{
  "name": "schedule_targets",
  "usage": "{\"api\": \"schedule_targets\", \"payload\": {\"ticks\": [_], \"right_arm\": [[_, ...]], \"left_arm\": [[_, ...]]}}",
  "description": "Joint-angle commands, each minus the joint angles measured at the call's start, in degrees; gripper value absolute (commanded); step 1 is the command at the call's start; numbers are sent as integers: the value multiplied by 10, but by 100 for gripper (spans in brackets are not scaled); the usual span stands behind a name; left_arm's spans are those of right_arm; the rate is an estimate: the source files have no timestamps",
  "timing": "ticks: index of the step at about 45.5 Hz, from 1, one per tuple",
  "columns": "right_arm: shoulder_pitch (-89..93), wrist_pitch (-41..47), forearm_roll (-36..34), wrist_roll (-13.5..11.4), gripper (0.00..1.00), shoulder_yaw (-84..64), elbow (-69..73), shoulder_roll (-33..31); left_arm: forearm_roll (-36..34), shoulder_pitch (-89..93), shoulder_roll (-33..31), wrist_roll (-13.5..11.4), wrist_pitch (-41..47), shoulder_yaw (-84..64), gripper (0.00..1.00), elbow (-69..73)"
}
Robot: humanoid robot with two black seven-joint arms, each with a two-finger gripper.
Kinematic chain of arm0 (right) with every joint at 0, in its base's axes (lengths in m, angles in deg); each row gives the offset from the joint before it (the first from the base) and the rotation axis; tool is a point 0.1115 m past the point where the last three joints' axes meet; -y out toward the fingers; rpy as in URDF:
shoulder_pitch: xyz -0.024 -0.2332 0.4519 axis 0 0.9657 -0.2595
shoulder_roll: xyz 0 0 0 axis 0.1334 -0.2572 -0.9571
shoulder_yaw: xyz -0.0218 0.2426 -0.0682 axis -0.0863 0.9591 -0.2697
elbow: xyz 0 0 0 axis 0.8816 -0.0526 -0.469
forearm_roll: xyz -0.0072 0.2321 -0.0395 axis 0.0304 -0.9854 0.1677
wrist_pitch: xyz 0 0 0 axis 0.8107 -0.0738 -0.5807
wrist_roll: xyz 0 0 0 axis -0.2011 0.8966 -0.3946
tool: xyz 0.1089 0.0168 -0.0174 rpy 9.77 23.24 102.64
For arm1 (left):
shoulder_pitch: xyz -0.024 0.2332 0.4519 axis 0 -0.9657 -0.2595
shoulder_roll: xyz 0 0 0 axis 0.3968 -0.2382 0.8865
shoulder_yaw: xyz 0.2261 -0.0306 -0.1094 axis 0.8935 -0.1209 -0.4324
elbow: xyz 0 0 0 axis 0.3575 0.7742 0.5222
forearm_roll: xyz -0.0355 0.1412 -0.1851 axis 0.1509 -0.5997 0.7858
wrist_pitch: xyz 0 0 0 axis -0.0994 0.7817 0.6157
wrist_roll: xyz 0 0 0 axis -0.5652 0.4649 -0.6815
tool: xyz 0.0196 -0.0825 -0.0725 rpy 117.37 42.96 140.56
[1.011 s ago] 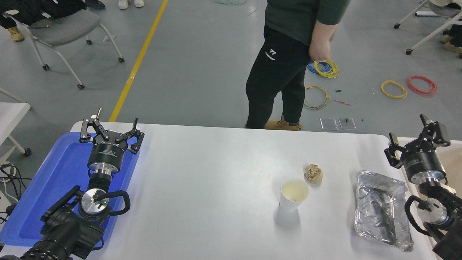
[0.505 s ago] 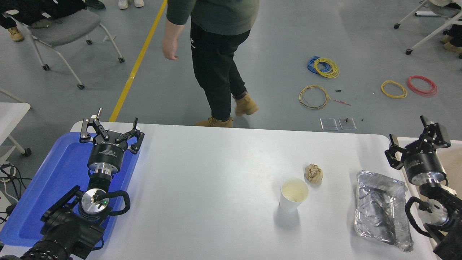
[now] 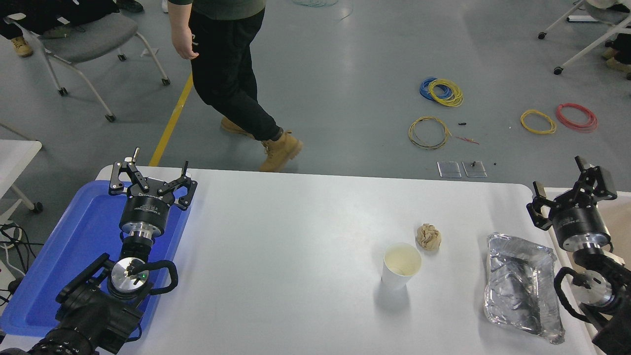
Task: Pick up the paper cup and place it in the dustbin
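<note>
You're at the very start here: the paper cup (image 3: 402, 265) stands upright and untouched on the white surface (image 3: 296, 256), just beside a crumpled brown paper ball (image 3: 428, 236). Your right gripper (image 3: 572, 195) hangs over the near edge of the dustbin (image 3: 618, 217), jaws spread wide and empty, well apart from the cup. Left gripper (image 3: 150, 178) sits parked over the blue tray (image 3: 74, 246), jaws open too. Next, I'd say swing that right arm leftward past the crumpled foil tray (image 3: 522, 286), drop to cup height, and straddle the cup's wall without tipping it.
</note>
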Motion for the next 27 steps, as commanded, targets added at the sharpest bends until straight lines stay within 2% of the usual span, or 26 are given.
{"api": "schedule_targets", "payload": {"ticks": [1,19,27], "right_arm": [[-2,0,0,0,100,-1,1,-4],[-9,0,1,-1,100,-6,3,-18],[-58,-4,-2,-2,100,-114,3,-69]], "left_arm": [[0,0,0,-1,0,0,100,0],[0,0,0,0,0,0,100,0],[0,0,0,-1,0,0,100,0]]}}
